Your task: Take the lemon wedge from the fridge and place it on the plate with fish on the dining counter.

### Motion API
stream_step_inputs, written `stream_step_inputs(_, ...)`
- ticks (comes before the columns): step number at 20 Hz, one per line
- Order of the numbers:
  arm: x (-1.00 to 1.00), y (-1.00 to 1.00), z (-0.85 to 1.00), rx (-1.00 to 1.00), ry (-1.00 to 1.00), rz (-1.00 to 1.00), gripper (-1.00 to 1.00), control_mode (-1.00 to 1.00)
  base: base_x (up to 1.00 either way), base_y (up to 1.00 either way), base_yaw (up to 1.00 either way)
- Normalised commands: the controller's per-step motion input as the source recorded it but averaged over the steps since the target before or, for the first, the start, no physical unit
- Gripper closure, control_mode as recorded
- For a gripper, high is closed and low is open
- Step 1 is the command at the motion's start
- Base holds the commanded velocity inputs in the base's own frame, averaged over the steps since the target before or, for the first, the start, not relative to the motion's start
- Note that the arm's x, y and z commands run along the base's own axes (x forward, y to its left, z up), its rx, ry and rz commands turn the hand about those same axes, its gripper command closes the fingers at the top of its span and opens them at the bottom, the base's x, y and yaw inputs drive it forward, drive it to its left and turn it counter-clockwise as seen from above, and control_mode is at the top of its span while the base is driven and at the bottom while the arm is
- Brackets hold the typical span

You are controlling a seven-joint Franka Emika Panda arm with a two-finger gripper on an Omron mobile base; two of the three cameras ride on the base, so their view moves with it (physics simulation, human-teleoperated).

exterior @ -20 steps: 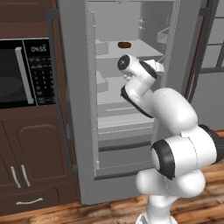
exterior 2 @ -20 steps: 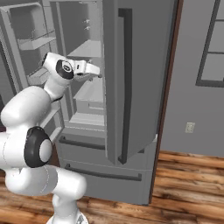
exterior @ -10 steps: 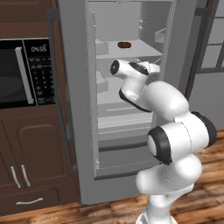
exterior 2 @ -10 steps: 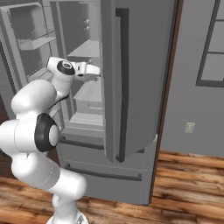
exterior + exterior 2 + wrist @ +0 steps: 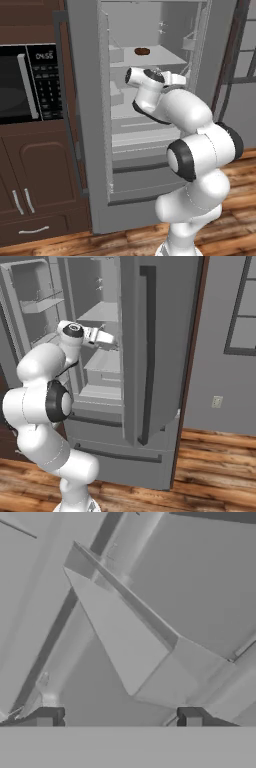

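The grey fridge (image 5: 85,150) stands with its left door swung open, showing a white interior with shelves (image 5: 150,62). My gripper (image 5: 181,78) reaches behind the fridge's right door at shelf height, also seen as the gripper (image 5: 114,343) from the right side. In the hand view the gripper (image 5: 120,719) is open, its dark fingertips (image 5: 46,717) wide apart with nothing between them, facing a bin on the inside of that door. The lemon wedge is hidden from all views. The plate and the dining counter are out of view.
A dark brown oval lump (image 5: 142,51) lies on the upper shelf, above and left of my hand. The black microwave (image 5: 25,85) sits in brown cabinetry to the left. The fridge's right door (image 5: 160,356) is partly open, close beside my hand. Door bins (image 5: 42,303) hang on the open door.
The hand has pushed a little further behind the fridge's right door, and the arm's elbow has swung up and closer behind it. The fingers stay apart.
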Motion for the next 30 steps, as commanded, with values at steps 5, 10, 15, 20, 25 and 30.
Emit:
stream_step_inputs(5, -0.93, -1.0, -0.05, 0.0, 0.0, -0.27, -1.0, -1.0, 0.0, 0.0, 0.0)
stream_step_inputs(10, -1.0, -1.0, -0.29, 0.01, -0.09, -0.18, -1.0, -1.0, 0.0, 0.0, 0.0)
stream_step_inputs(15, -1.0, -1.0, -0.46, 0.01, -0.11, -0.13, -1.0, -1.0, 0.0, 0.0, 0.0)
stream_step_inputs(20, -0.92, -1.0, -0.43, 0.02, -0.15, -0.12, -1.0, -1.0, 0.0, 0.0, 0.0)
stream_step_inputs(25, -0.64, -1.0, -0.26, 0.0, -0.2, -0.08, -1.0, -1.0, 0.0, 0.0, 0.0)
stream_step_inputs(30, -0.39, -0.99, -0.01, 0.0, -0.28, 0.0, -1.0, -1.0, 0.0, 0.0, 0.0)
